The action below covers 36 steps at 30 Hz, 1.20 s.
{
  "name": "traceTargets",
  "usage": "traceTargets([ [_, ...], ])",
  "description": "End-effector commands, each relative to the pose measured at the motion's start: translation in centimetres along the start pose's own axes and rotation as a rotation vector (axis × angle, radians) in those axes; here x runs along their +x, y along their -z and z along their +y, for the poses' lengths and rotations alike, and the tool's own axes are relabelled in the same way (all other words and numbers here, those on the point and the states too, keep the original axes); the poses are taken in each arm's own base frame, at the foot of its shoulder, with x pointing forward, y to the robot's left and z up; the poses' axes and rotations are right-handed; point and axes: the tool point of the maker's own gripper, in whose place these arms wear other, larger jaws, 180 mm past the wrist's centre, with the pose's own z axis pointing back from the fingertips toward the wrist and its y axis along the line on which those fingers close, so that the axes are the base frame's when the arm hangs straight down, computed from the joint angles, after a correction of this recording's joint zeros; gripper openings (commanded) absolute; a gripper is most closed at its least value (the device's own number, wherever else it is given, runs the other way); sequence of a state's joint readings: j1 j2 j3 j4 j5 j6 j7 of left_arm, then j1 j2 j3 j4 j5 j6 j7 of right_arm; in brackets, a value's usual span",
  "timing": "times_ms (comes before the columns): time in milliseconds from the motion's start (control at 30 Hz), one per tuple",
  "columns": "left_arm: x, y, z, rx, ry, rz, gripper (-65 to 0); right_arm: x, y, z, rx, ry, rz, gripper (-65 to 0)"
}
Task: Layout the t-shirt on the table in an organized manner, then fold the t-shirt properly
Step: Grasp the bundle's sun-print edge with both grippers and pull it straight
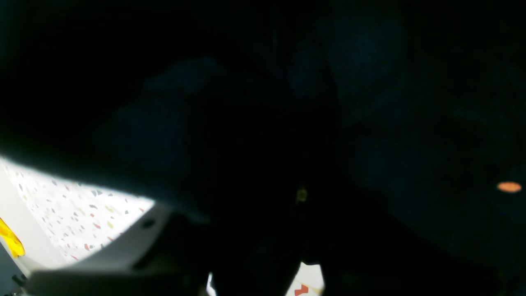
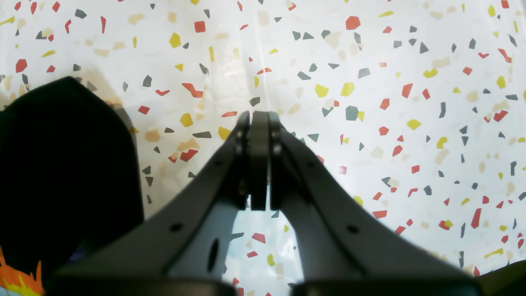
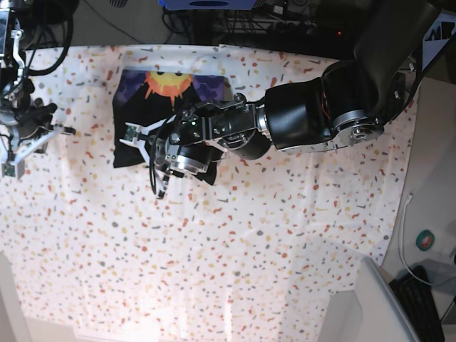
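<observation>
My left gripper (image 3: pixel 146 146) pinches the folded black sun-print cloth t-shirt (image 3: pixel 142 107), jaws nearly closed; right gripper (image 2: pixel 259 123), at nine o'clock, is closed empty.

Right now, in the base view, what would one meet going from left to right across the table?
Right gripper at the table's left edge → folded black t-shirt with its sun print → left gripper down on the t-shirt's lower part, its arm reaching in from the right → bare speckled table.
</observation>
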State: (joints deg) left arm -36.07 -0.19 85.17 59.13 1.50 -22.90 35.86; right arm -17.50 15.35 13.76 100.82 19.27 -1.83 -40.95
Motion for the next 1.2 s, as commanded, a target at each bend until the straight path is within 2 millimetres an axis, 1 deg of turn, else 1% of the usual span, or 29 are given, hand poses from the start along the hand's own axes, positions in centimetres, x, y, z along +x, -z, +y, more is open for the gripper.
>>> traceTargets([
  [0, 0.7, -0.3, 0.6, 0.001, 0.013, -0.017, -65.0, 1.4, -0.3, -0.4, -0.006, -0.013, -0.043, -65.0],
  [67, 0.8, -0.6, 1.5, 0.015, -0.018, -0.031, -65.0, 1.4, -0.3, -0.4, -0.006, -0.013, -0.045, -65.0],
  [167, 2.4, -2.0, 3.1, 0.055, -0.096, -0.108, -65.0, 1.5, -0.3, -0.4, -0.006, -0.012, -0.048, -65.0],
  [200, 2.5, -2.5, 3.6, 0.065, -0.113, -0.122, -65.0, 1.5, -0.2, -0.3, -0.005, -0.013, -0.047, -65.0],
  [267, 2.9, -3.1, 3.3, 0.028, -0.088, -0.149, -65.0, 1.5, -0.2, -0.3, -0.004, -0.014, -0.047, -65.0],
  [300, 2.8, -3.2, 2.9, -0.005, -0.069, -0.152, -65.0, 1.5, -0.2, -0.3, -0.004, -0.014, -0.047, -65.0],
  [333, 2.9, -3.2, 2.0, -0.038, -0.055, -0.157, -65.0, 1.6, -0.2, -0.3, -0.003, -0.014, -0.048, -65.0],
  [367, 3.0, -3.2, 1.7, -0.057, -0.048, -0.164, -65.0, 1.6, -0.2, -0.3, -0.003, -0.014, -0.048, -65.0],
  [467, 2.9, -3.4, 1.4, -0.080, -0.047, -0.170, -65.0, 1.6, -0.2, -0.3, -0.003, -0.014, -0.048, -65.0],
  [500, 2.8, -3.4, 1.6, -0.080, -0.050, -0.170, -62.4, 1.6, -0.2, -0.2, -0.002, -0.015, -0.048, -65.0],
  [567, 1.9, -3.3, 1.7, -0.080, -0.057, -0.124, -56.3, 1.6, -0.2, -0.2, -0.002, -0.015, -0.048, -65.0],
  [600, 1.5, -3.4, 2.1, -0.073, -0.062, -0.100, -53.5, 1.6, -0.2, -0.2, -0.002, -0.015, -0.048, -65.0],
  [700, 0.6, -3.8, 2.9, -0.057, -0.074, -0.052, -48.1, 1.5, -0.2, -0.2, -0.001, -0.016, -0.047, -65.0],
  [833, -0.5, -3.9, 3.2, -0.053, -0.087, -0.006, -41.0, 1.5, -0.2, -0.1, 0.001, -0.015, -0.047, -65.0],
  [900, -0.8, -3.9, 3.3, -0.052, -0.111, -0.003, -35.2, 1.5, -0.2, -0.1, 0.001, -0.015, -0.047, -65.0],
  [1000, -1.0, -3.9, 3.3, -0.051, -0.116, 0.010, -28.5, 1.4, -0.2, 0.0, 0.002, -0.014, -0.045, -65.0],
  [1067, -1.2, -4.2, 3.8, -0.042, -0.130, 0.017, -25.5, 1.4, -0.2, 0.0, 0.002, -0.014, -0.045, -65.0],
  [1167, -0.7, -5.8, 6.0, 0.016, -0.166, -0.024, -25.2, 1.3, -0.2, -0.1, 0.001, -0.014, -0.042, -65.0],
])
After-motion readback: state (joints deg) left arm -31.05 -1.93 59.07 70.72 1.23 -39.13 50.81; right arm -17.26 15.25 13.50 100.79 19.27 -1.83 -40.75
